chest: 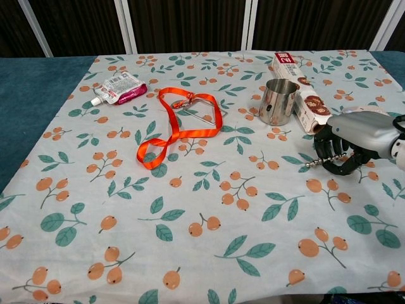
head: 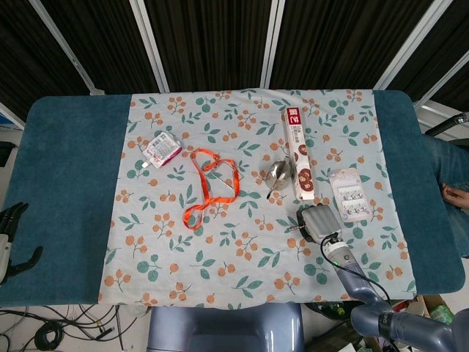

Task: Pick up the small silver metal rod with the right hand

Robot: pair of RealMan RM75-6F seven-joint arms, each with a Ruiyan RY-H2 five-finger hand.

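The small silver metal rod (chest: 318, 162) is thin and threaded, and it sticks out leftward from under the curled fingers of my right hand (chest: 352, 143). The hand grips it low over the floral cloth, right of centre near the front. From above, the right hand (head: 319, 220) covers most of the rod; only a tip (head: 296, 226) shows at its left side. My left hand (head: 12, 238) hovers at the far left above the blue table surface, its fingers apart and holding nothing.
A steel cup (chest: 278, 101) and a long printed box (chest: 302, 94) stand just behind the right hand. A blister pack (head: 349, 193) lies to its right. An orange lanyard (chest: 180, 123) and a pink pouch (chest: 118, 87) lie further left on the floral cloth (chest: 190, 209).
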